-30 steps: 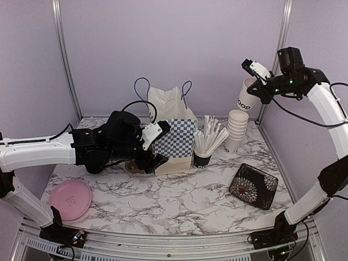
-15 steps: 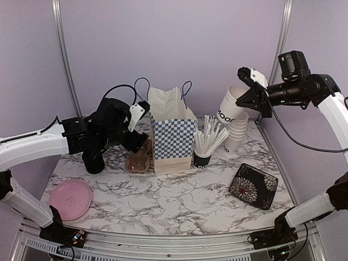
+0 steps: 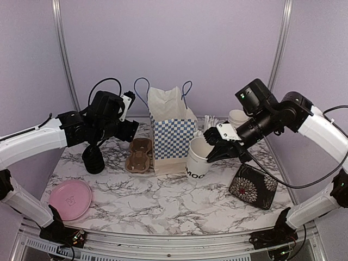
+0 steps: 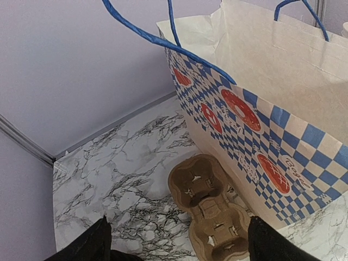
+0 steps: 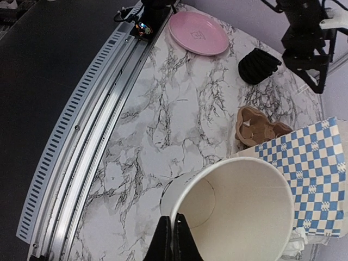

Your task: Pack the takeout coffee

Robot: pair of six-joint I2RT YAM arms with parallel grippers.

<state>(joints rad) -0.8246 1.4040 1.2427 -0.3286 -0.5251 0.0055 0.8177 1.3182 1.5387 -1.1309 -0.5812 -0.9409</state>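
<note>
My right gripper [image 3: 217,145] is shut on the rim of a white paper cup [image 3: 199,158] with black lettering, no lid, held in the air well above the table. In the right wrist view the fingers [image 5: 173,238] pinch the cup's rim, one inside and one outside the open cup [image 5: 239,217]. The brown pulp carrier [image 3: 140,156] lies left of the bag, and shows empty in the left wrist view [image 4: 215,212]. My left gripper [image 3: 129,114] is open and empty above and behind the carrier.
A stack of white cups [image 3: 237,117] stands at the back right. A black stack of rings [image 3: 93,159] sits left of the carrier. A pink plate [image 3: 70,199] lies front left, and a flowered black box [image 3: 253,186] front right. White straws [image 3: 212,122] show behind the held cup.
My right arm has swung down and left, bringing the cup from high at the back right to the air in front of the bag, still above the table. My left arm has lifted up and back, away from the carrier.
</note>
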